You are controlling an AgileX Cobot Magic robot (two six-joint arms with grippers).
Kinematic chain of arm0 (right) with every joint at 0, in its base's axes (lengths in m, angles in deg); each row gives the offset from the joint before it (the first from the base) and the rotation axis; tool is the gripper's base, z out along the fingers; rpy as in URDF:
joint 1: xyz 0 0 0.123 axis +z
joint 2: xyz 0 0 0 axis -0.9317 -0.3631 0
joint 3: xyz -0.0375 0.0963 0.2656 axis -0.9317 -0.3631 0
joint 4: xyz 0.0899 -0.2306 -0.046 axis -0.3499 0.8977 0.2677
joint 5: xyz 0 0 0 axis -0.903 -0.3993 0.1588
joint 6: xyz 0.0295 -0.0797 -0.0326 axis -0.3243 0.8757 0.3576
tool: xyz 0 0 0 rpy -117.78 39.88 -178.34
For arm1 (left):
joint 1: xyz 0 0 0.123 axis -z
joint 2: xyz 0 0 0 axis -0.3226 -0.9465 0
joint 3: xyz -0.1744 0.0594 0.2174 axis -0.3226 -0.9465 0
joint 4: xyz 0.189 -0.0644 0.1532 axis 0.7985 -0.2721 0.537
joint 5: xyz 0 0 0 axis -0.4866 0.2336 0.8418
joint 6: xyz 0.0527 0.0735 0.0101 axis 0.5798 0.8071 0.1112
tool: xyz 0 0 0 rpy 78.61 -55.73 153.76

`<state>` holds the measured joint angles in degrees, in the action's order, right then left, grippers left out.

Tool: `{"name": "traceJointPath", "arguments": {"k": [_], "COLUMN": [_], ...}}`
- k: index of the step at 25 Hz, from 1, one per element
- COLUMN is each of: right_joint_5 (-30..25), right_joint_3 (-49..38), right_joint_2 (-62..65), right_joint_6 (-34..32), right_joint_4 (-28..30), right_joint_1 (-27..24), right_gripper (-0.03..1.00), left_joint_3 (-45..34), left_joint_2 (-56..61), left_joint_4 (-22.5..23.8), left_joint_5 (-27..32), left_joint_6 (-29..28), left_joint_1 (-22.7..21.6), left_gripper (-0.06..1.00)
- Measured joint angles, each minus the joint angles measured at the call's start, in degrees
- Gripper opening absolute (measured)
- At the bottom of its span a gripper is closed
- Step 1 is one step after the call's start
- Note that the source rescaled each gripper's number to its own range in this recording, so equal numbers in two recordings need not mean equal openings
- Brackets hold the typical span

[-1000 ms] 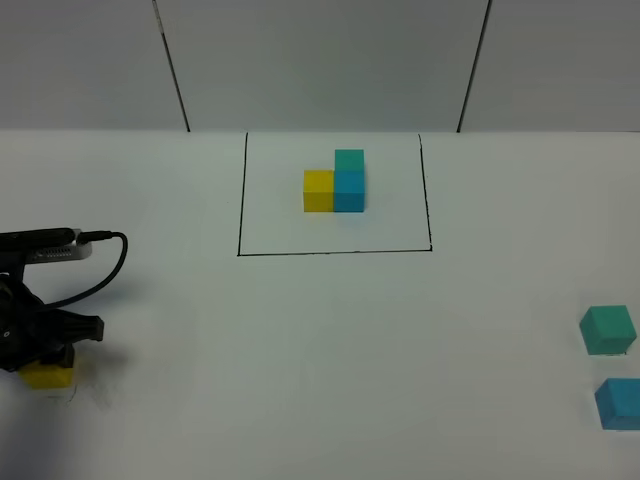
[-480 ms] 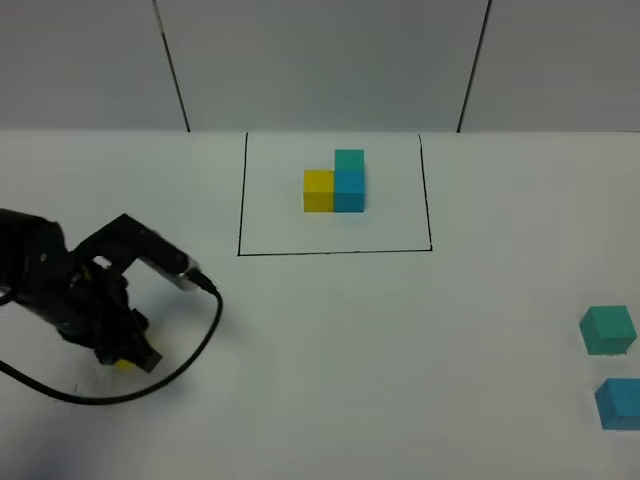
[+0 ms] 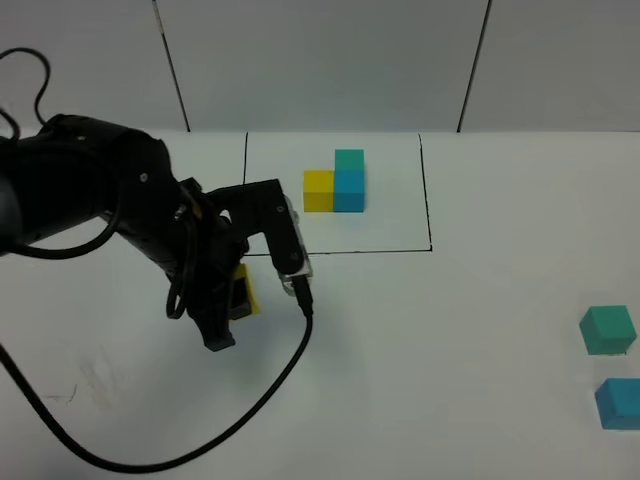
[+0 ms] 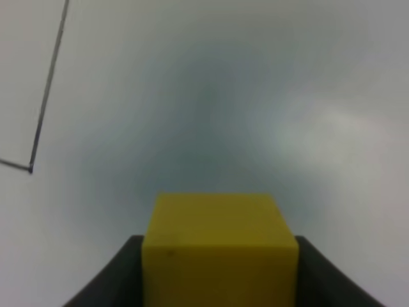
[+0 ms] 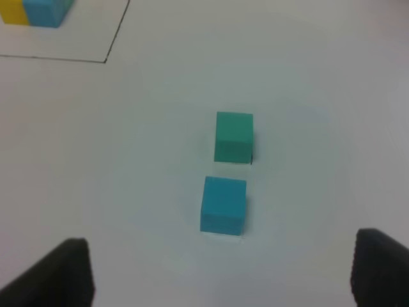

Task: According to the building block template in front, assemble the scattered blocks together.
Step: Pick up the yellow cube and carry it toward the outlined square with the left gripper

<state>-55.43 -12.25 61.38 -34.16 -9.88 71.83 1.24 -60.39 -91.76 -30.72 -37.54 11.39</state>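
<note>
The template (image 3: 335, 180) is a yellow, blue and teal-green cube trio inside a black-line rectangle (image 3: 335, 253) at the back middle. My left gripper (image 3: 232, 305) is shut on the loose yellow cube (image 3: 245, 290), held just in front of the rectangle's left corner. In the left wrist view the yellow cube (image 4: 219, 246) sits between the dark fingers (image 4: 118, 275). The loose teal-green cube (image 3: 607, 330) and blue cube (image 3: 618, 403) lie at the far right, a small gap between them. The right wrist view shows the teal-green cube (image 5: 234, 136) and the blue cube (image 5: 223, 204) ahead of my open, empty right gripper (image 5: 220, 272).
The left arm's black cable (image 3: 250, 410) loops over the table in front of the arm. Grey wall panels (image 3: 320, 60) stand behind the table. The rectangle's corner shows in the left wrist view (image 4: 30, 168). The right arm is out of the exterior view.
My left arm has carried the yellow cube from the table's far left edge to the right and back, to just in front of the rectangle's left corner. The right-side cubes have not moved.
</note>
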Motion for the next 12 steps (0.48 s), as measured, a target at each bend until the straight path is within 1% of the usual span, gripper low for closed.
{"name": "traceJointPath", "arguments": {"k": [2,4,8,12], "right_joint_5": [0.0,0.0,0.0,0.0], "right_joint_3": [0.0,0.0,0.0,0.0], "right_joint_2": [0.0,0.0,0.0,0.0], "right_joint_6": [0.0,0.0,0.0,0.0], "right_joint_4": [0.0,0.0,0.0,0.0], "right_joint_1": [0.0,0.0,0.0,0.0], "right_gripper": [0.67,0.67,0.67,0.67], "left_joint_3": [2.7,4.8,7.5,9.0], "left_joint_2": [-2.5,-5.0,-9.8,-14.2], "left_joint_4": [-0.2,-0.2,0.0,0.0], "left_joint_5": [2.5,3.2,3.3,2.2], "left_joint_6": [0.7,1.0,2.6,3.1], "left_joint_1": [1.8,3.7,7.4,9.4], "left_gripper": [0.0,0.0,0.0,0.0]}}
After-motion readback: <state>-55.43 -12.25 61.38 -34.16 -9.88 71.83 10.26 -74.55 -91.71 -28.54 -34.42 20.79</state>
